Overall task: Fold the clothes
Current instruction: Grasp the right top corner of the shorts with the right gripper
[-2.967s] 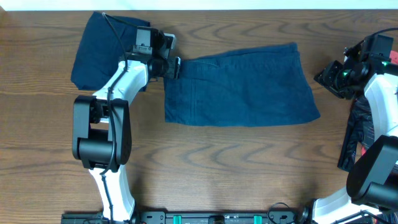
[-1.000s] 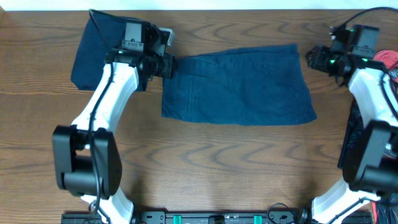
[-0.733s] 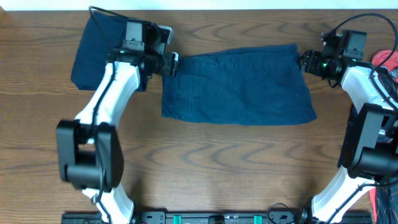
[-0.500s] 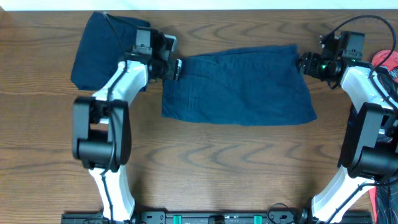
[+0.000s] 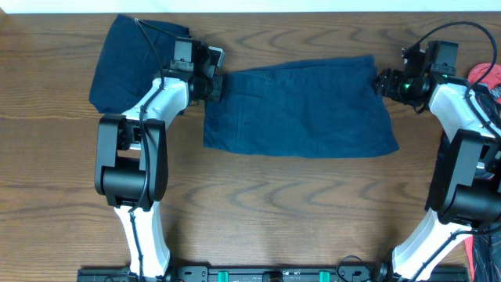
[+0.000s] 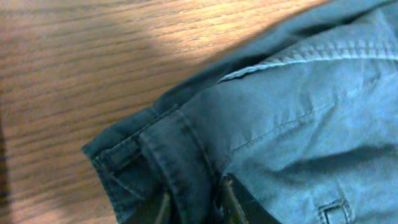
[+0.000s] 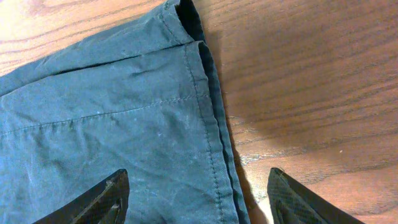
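While my right arm is arriving at the far end of the cloth, my left gripper (image 5: 213, 81) is closing on the waistband corner of the shorts (image 5: 301, 106). A moment ago its jaws were standing wide open beside this corner. Now, in the left wrist view, the two fingers (image 6: 233, 200) are pressing a thick ridge of the waistband between them, so I am judging that this side is holding the cloth.

My right gripper (image 5: 381, 81) is sitting at the opposite upper corner, where one second ago it was hanging apart from the cloth. Its jaws are standing wide open, one over the fabric and one over the bare worktop (image 5: 258, 204), with the stitched hem between them, and they are holding nothing.

The shorts are lying flat and spread in the middle of the worktop, toward its far edge, with the waistband to my left and the leg hem to my right. A folded bundle (image 5: 121, 63) of the same dark blue is resting at the far left, just beside my left gripper.

For the task this is meaning, I think, that one corner is secured and the other is waiting for its pinch. Only after both are held can the far edge be lifted over for a fold.
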Controlling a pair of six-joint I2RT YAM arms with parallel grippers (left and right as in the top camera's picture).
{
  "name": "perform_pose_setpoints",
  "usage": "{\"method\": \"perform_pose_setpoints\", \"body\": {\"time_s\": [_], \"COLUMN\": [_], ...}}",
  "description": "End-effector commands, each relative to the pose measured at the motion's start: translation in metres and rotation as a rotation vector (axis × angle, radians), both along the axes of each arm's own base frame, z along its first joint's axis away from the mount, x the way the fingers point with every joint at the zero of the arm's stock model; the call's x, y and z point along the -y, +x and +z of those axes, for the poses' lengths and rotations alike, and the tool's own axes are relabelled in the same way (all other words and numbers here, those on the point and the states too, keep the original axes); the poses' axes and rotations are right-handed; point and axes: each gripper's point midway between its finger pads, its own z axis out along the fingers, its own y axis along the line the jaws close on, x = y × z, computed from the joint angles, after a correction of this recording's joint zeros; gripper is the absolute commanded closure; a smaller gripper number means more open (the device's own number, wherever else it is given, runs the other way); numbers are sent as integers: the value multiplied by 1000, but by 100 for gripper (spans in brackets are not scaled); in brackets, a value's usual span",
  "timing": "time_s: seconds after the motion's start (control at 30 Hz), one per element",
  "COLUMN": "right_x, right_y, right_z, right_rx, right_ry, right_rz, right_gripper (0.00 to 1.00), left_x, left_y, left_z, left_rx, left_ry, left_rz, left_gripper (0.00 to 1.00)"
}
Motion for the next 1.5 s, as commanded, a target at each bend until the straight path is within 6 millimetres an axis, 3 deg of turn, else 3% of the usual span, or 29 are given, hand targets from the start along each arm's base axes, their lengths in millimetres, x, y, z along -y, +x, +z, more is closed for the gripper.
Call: {"method": "perform_pose_setpoints", "body": {"time_s": [0.0,0.3,0.4,0.57,0.8,0.97,1.23,1.47], "right_x": [-1,38,39,21,-13,-24,-39,-57], "right_y": [2,8,10,17,30,46,65,72], "right_z": [2,9,13,12,-13,-23,-13,-8], "right_rx": [11,57,77,104,101,154,250,287], "right_ry": [-4,19,45,65,67,58,42,36], "right_rz": [8,-108,-100,-39,35,63,101,135], "right_gripper": [30,32,34,38,34,29,24,25], "left_x": [1,-2,-2,-3,-4,-6,-9,-9], "left_y": [2,-21,-26,-31,-40,-54,-74,-76], "left_z": [22,83,103,115,119,146,189,195], "left_rx": [36,56,83,92,73,95,161,170], "left_ry": [-15,-17,-21,-22,-20,-23,-29,-31], "left_rz": [-14,-14,-14,-14,-15,-15,-18,-18], "left_gripper": [94,94,94,94,94,94,94,94]}}
